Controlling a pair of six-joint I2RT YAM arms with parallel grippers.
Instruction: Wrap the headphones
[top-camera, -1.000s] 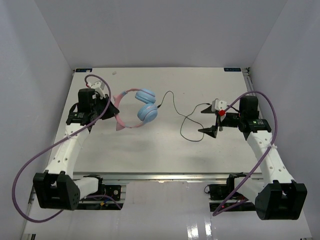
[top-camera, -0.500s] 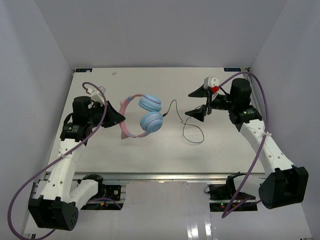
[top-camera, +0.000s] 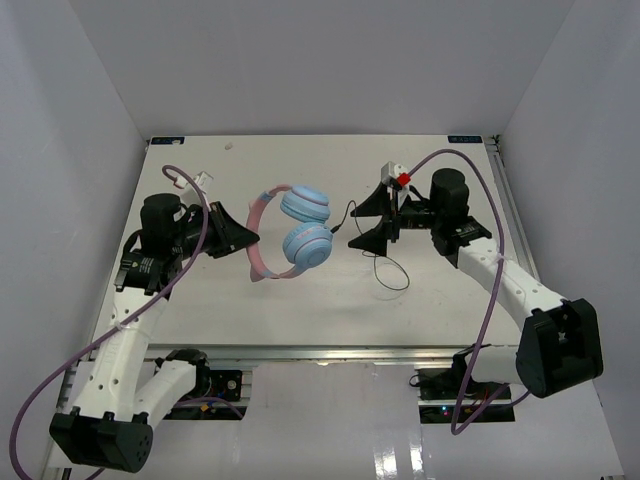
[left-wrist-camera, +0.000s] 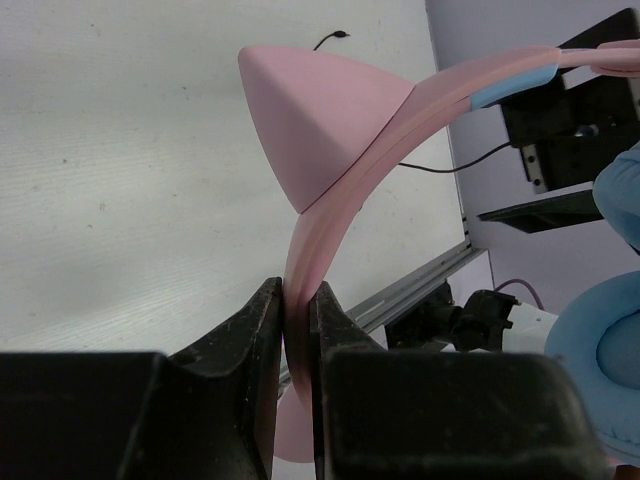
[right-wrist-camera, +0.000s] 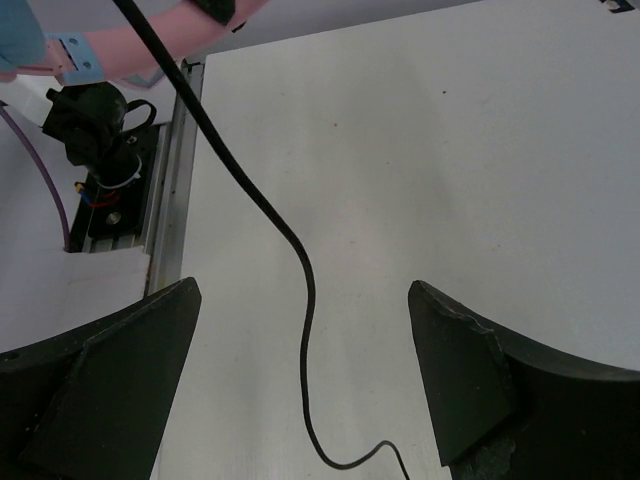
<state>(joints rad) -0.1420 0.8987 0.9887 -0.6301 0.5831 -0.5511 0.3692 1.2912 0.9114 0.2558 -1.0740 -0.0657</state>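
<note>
Bright even light fr above, faint soft shadows, glare on front strip (top-camera: 400, 460), near fingers (left-wrist-camera: 225, 390) slightly soft

Nothing legible anywhere. Small blue tags (top-camera: 163, 140) at the worktop's (top-camera: 300, 305) far corners were too tiny to read.

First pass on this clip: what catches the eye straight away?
The headphones, pink band and blue cups, sit mid-scene with the left gripper clamped on the band. Just right of them, the right gripper is wide open, and the thin black cord runs between its fingers, ungripped.
</note>
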